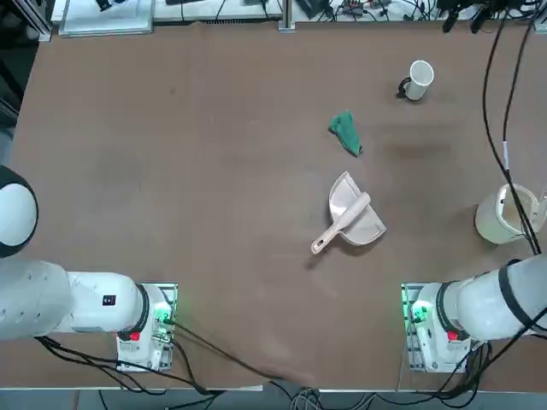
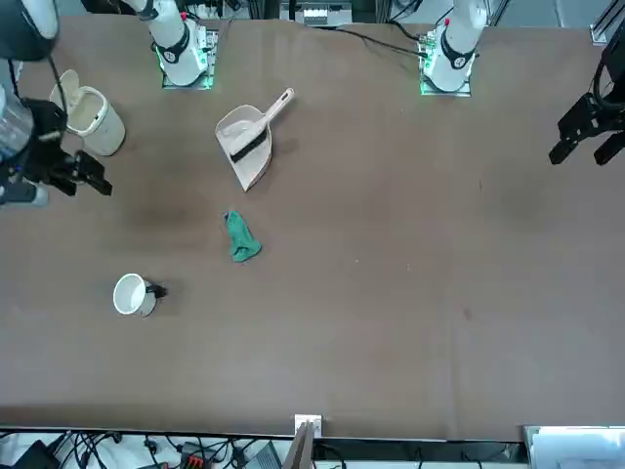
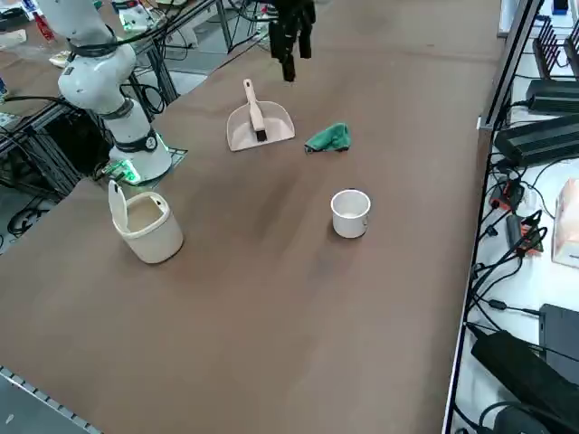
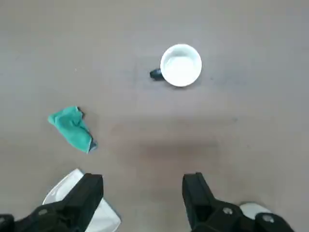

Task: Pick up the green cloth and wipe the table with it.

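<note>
The green cloth [image 1: 345, 133] [image 2: 240, 238] [image 3: 327, 137] lies crumpled on the brown table [image 1: 171, 171], between the dustpan and the white cup. My right gripper [image 4: 142, 180] [image 2: 83, 176] hangs high over the table's right part, near the dustpan and the cloth. It is open with nothing between its fingers. In the right wrist view the cloth [image 4: 72, 128] lies ahead of the fingers and off to one side. The gripper itself shows at the upper edge of the top and right side views.
A beige dustpan [image 1: 355, 218] [image 2: 247, 137] with a brush in it lies just robot-side of the cloth. A white cup [image 1: 419, 80] [image 4: 181, 65] stands at the far right. A beige bin [image 1: 504, 213] [image 3: 145, 226] stands near my right arm's base. Cables hang at the right.
</note>
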### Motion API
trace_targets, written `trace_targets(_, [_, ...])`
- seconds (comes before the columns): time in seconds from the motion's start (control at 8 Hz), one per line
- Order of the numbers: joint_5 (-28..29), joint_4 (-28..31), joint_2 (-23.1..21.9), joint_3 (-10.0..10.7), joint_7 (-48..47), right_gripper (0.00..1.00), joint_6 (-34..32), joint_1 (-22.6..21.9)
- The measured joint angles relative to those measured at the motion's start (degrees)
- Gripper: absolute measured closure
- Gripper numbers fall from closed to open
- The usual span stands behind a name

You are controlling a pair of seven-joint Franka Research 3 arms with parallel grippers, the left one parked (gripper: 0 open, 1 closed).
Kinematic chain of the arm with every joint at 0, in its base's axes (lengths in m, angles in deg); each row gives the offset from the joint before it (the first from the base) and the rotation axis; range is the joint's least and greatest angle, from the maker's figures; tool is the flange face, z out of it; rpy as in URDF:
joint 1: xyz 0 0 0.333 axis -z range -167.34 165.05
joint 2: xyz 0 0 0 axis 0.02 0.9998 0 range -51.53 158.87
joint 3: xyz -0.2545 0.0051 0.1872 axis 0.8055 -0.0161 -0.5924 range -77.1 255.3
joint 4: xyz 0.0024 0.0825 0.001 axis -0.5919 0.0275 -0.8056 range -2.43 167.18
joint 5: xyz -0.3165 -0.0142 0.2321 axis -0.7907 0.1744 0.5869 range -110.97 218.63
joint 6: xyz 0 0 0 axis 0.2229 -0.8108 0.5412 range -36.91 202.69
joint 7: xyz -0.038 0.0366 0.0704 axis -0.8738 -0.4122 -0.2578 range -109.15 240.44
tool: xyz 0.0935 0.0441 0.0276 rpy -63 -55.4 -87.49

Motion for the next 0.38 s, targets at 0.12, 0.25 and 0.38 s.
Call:
trace_targets(0.12, [-0.2, 0.1, -1.2, -2.6, 0.0, 0.00, -1.4, 2.6])
trace_targets(0.25, [-0.4, 0.3, -2.3, -4.3, 0.0, 0.00, -2.6, 4.3])
trace_targets(0.38, [-0.8, 0.3, -3.1, -5.2, 0.0, 0.00, -3.7, 5.0])
